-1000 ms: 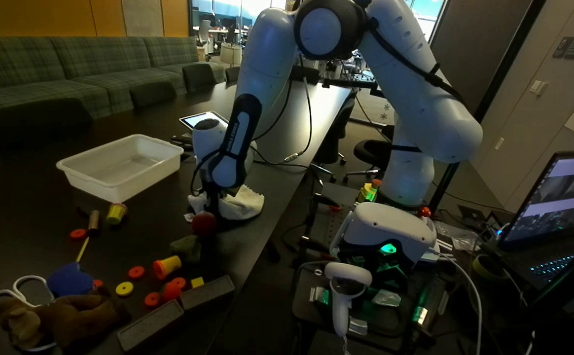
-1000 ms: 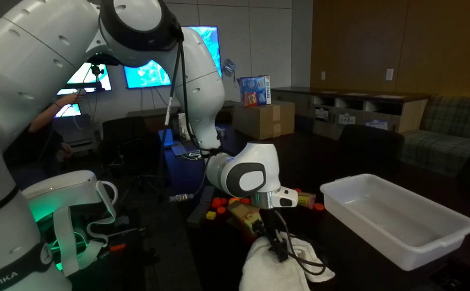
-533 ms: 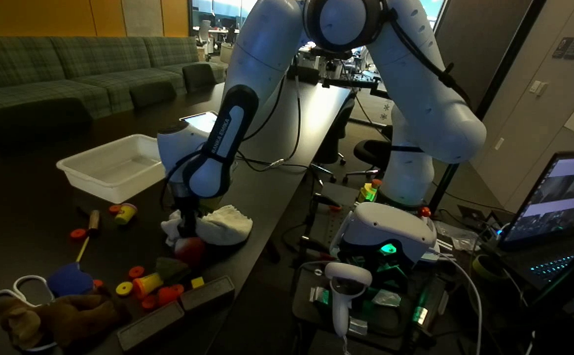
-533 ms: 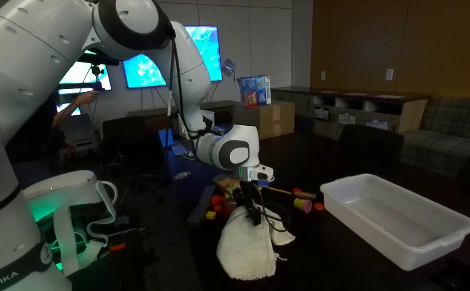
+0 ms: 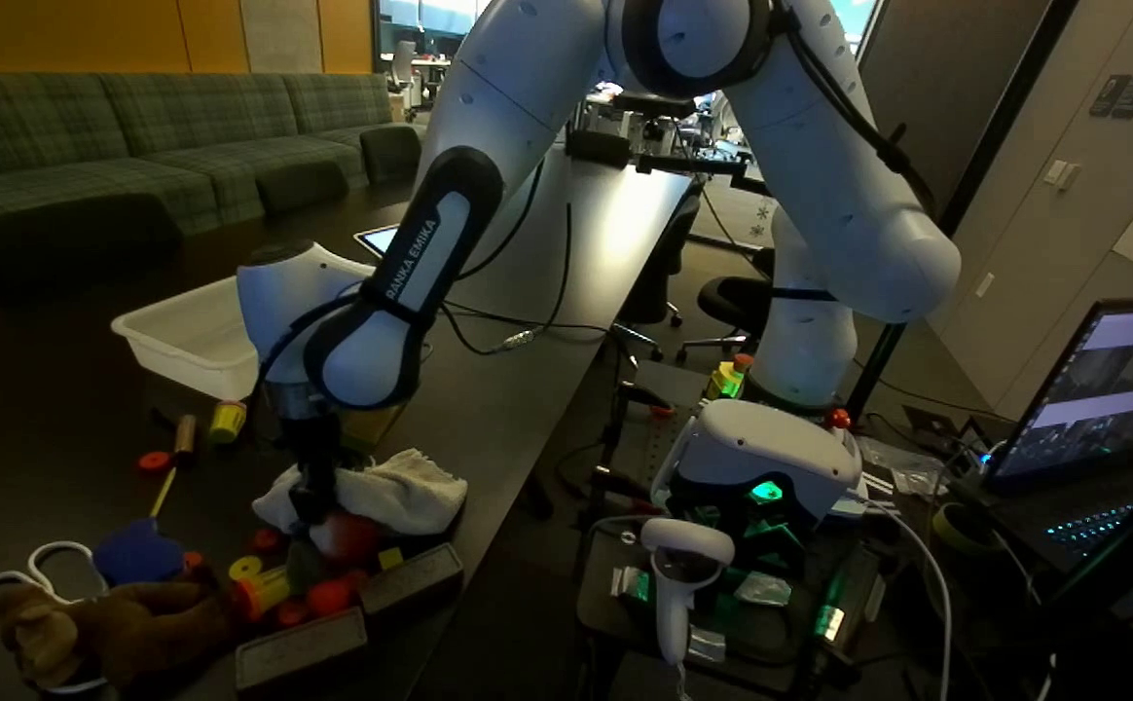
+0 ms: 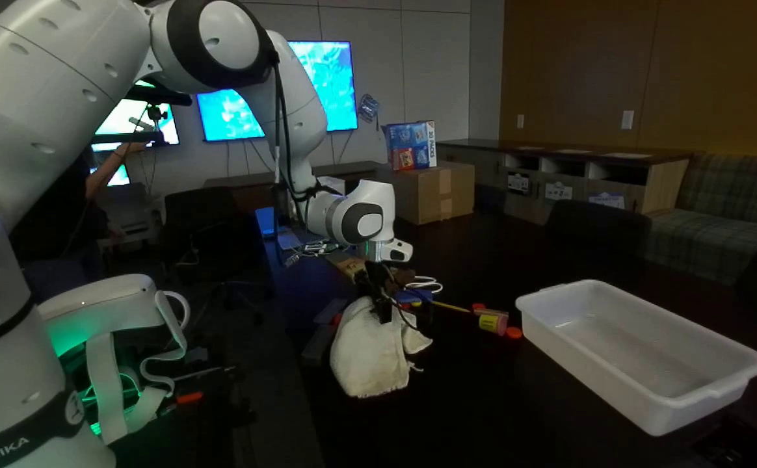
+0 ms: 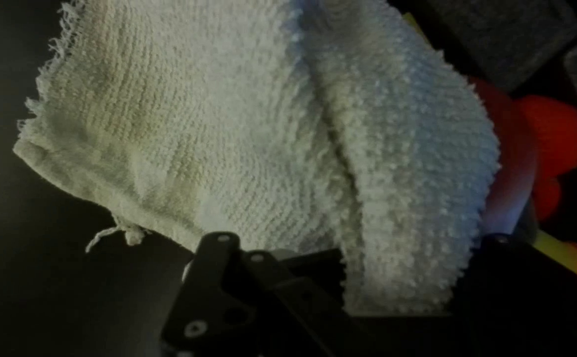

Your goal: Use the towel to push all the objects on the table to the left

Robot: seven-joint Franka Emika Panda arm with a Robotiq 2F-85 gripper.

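My gripper [image 5: 313,501] is shut on the off-white towel [image 5: 396,492], low over the black table [image 5: 498,389]. In the wrist view the towel [image 7: 249,124] fills most of the picture and hides the fingertips. A red ball [image 5: 347,537] sits right against the towel's front, also partly visible as a red-and-white ball [image 7: 511,163] in the wrist view. Bunched just ahead are an orange-red toy [image 5: 331,597], a yellow cup [image 5: 265,592] and a yellow block [image 5: 389,558]. A brown plush [image 5: 148,628] and a blue paddle [image 5: 138,552] lie beyond them.
A white bin [image 6: 645,364] stands beside the arm's path. Two grey bars [image 5: 299,650] lie near the table edge, past the toys. Apart from the cluster are another yellow cup [image 5: 228,422], a wooden-handled item [image 5: 185,435] and a red disc [image 5: 154,461].
Gripper and towel have moved toward the plush end of the table. The red ball, a dark green piece and the orange-yellow cup have been pushed along, bunching up against the plush and grey bars.
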